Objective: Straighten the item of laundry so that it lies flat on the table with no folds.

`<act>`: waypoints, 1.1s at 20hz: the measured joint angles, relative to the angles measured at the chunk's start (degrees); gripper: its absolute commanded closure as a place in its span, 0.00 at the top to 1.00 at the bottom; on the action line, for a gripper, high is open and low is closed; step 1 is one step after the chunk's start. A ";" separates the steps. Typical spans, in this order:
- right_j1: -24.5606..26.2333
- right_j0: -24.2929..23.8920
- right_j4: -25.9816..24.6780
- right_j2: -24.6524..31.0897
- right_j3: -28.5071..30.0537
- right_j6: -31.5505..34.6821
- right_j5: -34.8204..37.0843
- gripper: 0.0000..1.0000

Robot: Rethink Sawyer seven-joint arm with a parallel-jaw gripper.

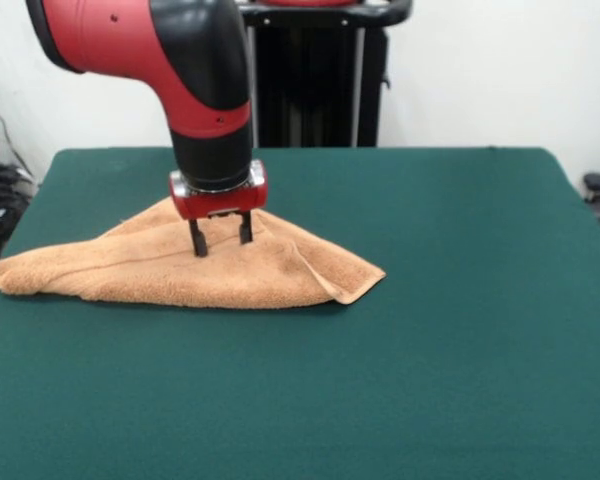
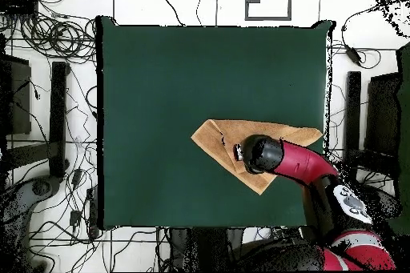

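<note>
Peach-orange towel (image 1: 180, 270) lay on the dark green desk (image 1: 460, 350), folded over itself into a rough triangle, not flat. In the front view its long edge ran along the desk from the picture's left edge to a pointed corner at centre-right, where a flap was turned over with a visible hem line. The cloth rose to a low peak under the arm. No containers were on the desk; nothing sat on or in the towel besides the claw.

Claw (image 1: 220, 238) hung straight down from the red and black arm (image 1: 180, 60), its two dark fingers (image 1: 197, 240) spread apart with a gap between them. The tips were down at the towel's raised middle, touching or pressing into the terry; no cloth was visibly pinched between them.

In the overhead view the towel (image 2: 228, 138) showed as a flattened triangle toward the right side of the desk (image 2: 160, 86), nearer the bottom edge than the top, one corner reaching close to the desk's right edge. The arm (image 2: 296, 162) came in from the lower right and covered the towel's middle; the claw itself was hidden beneath the wrist there. The rest of the green surface was bare. Cables (image 2: 48, 38) lay on the floor around the desk.
</note>
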 measured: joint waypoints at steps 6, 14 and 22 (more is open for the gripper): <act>-0.08 -0.22 0.52 0.07 0.10 0.00 -0.01 1.00; -0.12 0.12 0.74 0.07 0.09 0.00 0.00 0.00; -0.58 0.94 1.17 0.09 0.14 0.00 1.81 0.00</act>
